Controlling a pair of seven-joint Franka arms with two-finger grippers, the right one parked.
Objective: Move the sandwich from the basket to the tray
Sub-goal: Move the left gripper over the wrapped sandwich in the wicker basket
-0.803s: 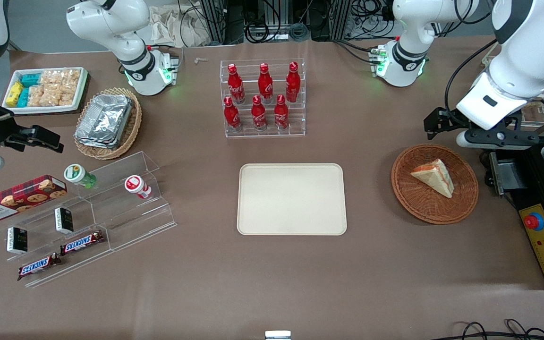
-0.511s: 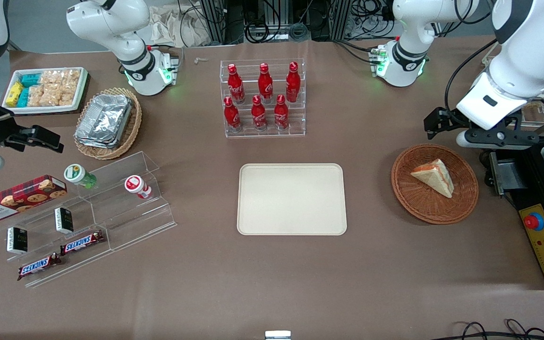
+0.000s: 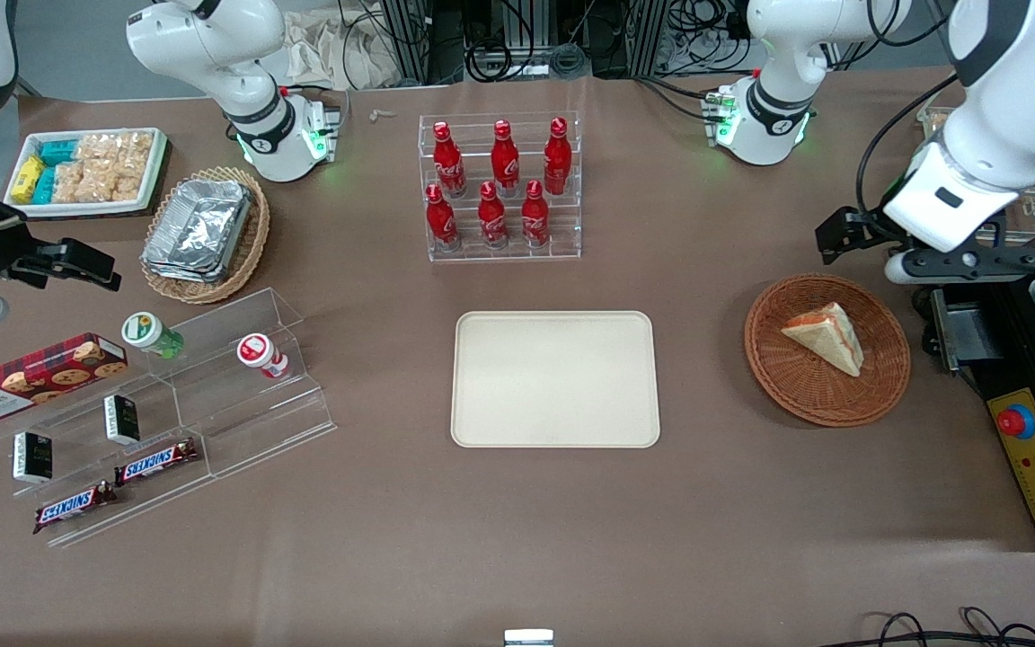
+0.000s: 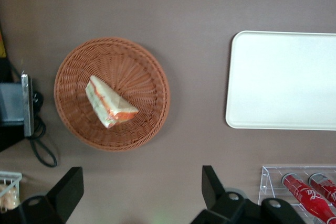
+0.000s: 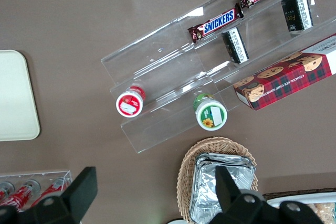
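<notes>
The gripper (image 4: pixel 139 195) is held wide open and empty, high at the front view's right edge. Below it, the sandwich (image 3: pixel 826 336) lies in the basket (image 3: pixel 877 391). Soft, light bread; its flat faces are best pinched gently.

The table (image 3: pixel 517 521) is plain brown. The basket (image 3: pixel 877 386) is reddish-brown wicker; the sandwich (image 3: pixel 827 337) in it is white bread with red, orange and green layers. The tray (image 3: pixel 555 378) is plain cream-beige. The gripper (image 4: pixel 136 195) has black fingers, set wide apart. The bottles (image 3: pixel 499 184) are red with white lettering. The arm (image 3: pixel 1003 117) is white with black joints.
</notes>
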